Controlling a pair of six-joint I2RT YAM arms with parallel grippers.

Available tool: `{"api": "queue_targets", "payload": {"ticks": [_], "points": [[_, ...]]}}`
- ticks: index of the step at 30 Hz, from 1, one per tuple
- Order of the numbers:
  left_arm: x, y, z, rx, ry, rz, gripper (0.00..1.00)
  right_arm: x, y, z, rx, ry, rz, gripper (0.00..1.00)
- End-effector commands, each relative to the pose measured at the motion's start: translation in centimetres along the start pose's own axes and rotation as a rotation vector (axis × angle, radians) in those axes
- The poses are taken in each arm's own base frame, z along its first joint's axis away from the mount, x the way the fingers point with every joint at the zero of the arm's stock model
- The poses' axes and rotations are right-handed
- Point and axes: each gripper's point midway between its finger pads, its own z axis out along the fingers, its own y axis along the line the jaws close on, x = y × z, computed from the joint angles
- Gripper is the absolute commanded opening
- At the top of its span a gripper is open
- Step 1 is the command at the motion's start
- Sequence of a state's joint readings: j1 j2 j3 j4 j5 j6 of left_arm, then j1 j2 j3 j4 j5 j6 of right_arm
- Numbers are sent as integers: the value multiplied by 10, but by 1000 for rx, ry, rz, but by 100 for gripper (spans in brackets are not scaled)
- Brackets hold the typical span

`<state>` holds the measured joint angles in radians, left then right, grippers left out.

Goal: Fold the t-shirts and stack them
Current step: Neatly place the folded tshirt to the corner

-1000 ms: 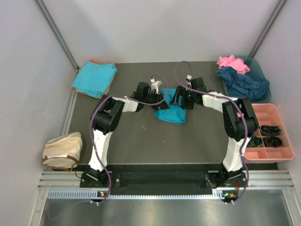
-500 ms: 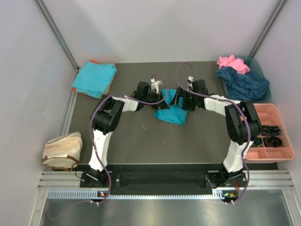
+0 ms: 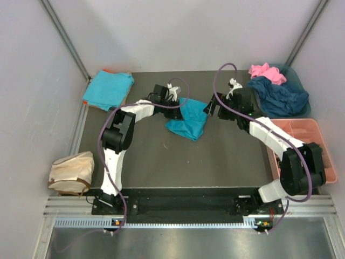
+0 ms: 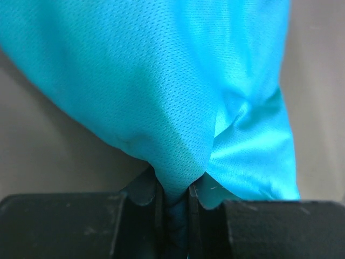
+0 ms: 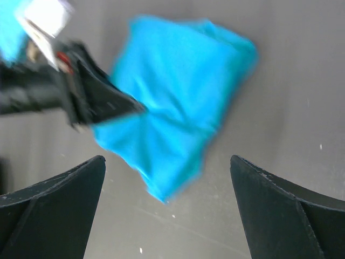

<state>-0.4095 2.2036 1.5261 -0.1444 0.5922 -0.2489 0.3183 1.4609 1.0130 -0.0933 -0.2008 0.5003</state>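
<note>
Pinching teal t-shirt (image 3: 187, 120), left fingers (image 4: 141, 190); right fingers (image 5: 59, 194) now wide apart, empty, withdrawn.

The middle t-shirt (image 3: 187, 120) lies on the table (image 3: 161, 162) between 2 grippers — left gripper (image 3: 173, 101) on its far left edge, right gripper (image 3: 211, 108) apart on its right. A folded t-shirt (image 3: 108, 90) lies far left. A heap of t-shirts (image 3: 277, 91) lies in a bin (image 3: 291, 73) far right — the tray (image 3: 307, 127) before it.
</note>
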Motion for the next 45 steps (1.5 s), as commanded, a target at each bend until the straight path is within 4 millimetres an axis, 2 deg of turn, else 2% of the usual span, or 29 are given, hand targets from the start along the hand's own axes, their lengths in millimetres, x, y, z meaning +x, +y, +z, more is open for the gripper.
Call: {"api": "queue_targets", "payload": {"ticks": [1, 2, 4, 5, 14, 19, 22, 24, 25, 27, 28, 29, 31, 34, 35, 37, 43, 45], "points": [[-21, 37, -45, -197, 36, 61, 0, 24, -15, 6, 37, 53, 5, 99], [-34, 39, -50, -215, 17, 81, 0, 27, -16, 8, 34, 59, 11, 99], [-40, 55, -64, -296, 23, 103, 0, 32, -14, 11, 15, 77, 19, 99], [-53, 57, -72, -320, 3, 117, 0, 37, -15, 13, 14, 91, 28, 99], [-110, 103, -137, -650, -52, 238, 0, 59, -16, 30, -32, 161, 58, 99], [-125, 119, -168, -731, -49, 274, 0, 64, -17, 33, -35, 178, 62, 99], [-140, 133, -196, -754, -92, 270, 0, 66, -17, 36, -40, 187, 58, 99], [-153, 133, -208, -737, -125, 282, 0, 67, -17, 38, -45, 195, 60, 99], [-161, 137, -221, -743, -147, 282, 0, 69, -17, 38, -48, 200, 61, 99], [-165, 147, -231, -763, -145, 295, 0, 72, -18, 41, -51, 212, 66, 99], [-173, 153, -245, -793, -164, 296, 0, 75, -20, 42, -49, 219, 70, 99], [-169, 162, -247, -801, -144, 288, 0, 77, -20, 44, -49, 225, 70, 99], [-173, 176, -264, -835, -152, 285, 0, 79, -21, 45, -50, 235, 72, 99], [-176, 192, -276, -852, -165, 281, 0, 83, -21, 49, -52, 249, 76, 99], [-173, 204, -284, -861, -165, 262, 0, 83, -22, 50, -52, 251, 75, 99], [-172, 216, -297, -876, -172, 248, 0, 87, -24, 53, -49, 264, 81, 99], [-155, 251, -316, -923, -141, 203, 0, 93, -27, 60, -47, 288, 90, 99], [-154, 256, -321, -929, -144, 194, 0, 94, -28, 61, -47, 293, 92, 99]]}}
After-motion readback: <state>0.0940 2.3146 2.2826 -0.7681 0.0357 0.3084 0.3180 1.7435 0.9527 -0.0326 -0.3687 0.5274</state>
